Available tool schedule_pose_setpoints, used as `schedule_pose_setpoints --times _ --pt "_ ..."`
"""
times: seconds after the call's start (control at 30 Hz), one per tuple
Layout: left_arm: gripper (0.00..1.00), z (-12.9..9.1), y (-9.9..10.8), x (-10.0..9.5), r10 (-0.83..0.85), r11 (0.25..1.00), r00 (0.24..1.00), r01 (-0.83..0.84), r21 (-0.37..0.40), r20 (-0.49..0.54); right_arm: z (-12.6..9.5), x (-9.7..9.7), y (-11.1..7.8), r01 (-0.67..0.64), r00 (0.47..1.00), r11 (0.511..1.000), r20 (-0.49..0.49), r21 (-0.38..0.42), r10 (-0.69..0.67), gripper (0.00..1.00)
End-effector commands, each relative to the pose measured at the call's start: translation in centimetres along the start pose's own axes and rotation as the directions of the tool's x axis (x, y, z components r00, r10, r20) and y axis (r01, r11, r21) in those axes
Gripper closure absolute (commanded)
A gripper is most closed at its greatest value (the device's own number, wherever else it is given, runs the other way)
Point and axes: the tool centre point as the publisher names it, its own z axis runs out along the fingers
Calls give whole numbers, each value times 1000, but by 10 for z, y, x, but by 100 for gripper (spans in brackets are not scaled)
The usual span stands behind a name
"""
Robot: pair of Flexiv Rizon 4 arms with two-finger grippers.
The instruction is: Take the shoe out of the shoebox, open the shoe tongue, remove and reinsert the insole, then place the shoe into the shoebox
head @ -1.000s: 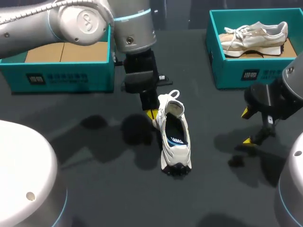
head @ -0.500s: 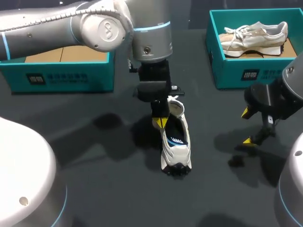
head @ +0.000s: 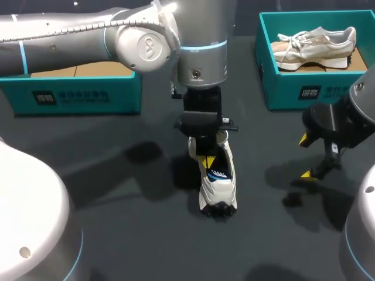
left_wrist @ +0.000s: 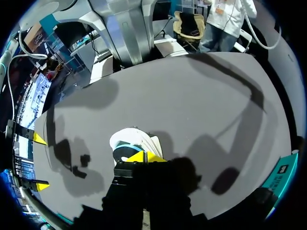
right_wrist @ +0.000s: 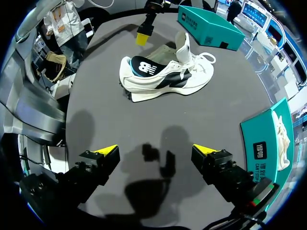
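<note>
Two shoes, two teal shoeboxes, two grippers. On the dark table (head: 117, 234), one white shoe (head: 218, 186) standing on its sole, tongue (right_wrist: 182, 45) raised, dark insole (right_wrist: 144, 67) with a white mark lying inside. Left of that shoe and farther back, the left shoebox (head: 76, 93), only brown cardboard showing in it. Right of the shoe and farther back, the right shoebox (head: 293, 88), holding the second shoe (head: 316, 47), pale, seen from the side. Directly over the shoe's heel opening, the left gripper (head: 204, 161), yellow tips pressed together, nothing seen between them; not touching the insole. Well right of the shoe, the right gripper (head: 304, 156), fingers spread wide, grasping nothing. Seen only from the right wrist: the shoe's side with its dark stripe. Seen only from the head: the left box's inside.
</note>
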Motion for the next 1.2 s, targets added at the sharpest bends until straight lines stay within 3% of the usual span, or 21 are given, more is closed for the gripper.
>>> schedule_pose_setpoints --times 0.03,0.63,0.97,1.2 --pt "100 13 -4 -3 8 1000 1000 -8 5 0 0 1 -1 0 1000 1000 2 -1 0 0" --pt "100 56 16 -8 -25 1000 1000 25 12 6 0 1 -1 0 1000 1000 2 -1 0 0" --pt "100 37 11 -12 -27 1000 999 27 -9 48 0 1 -1 0 1000 1000 2 -1 0 0" --pt "100 63 8 -27 -33 999 999 33 -17 43 0 1 -1 0 1000 1000 2 -1 0 0"
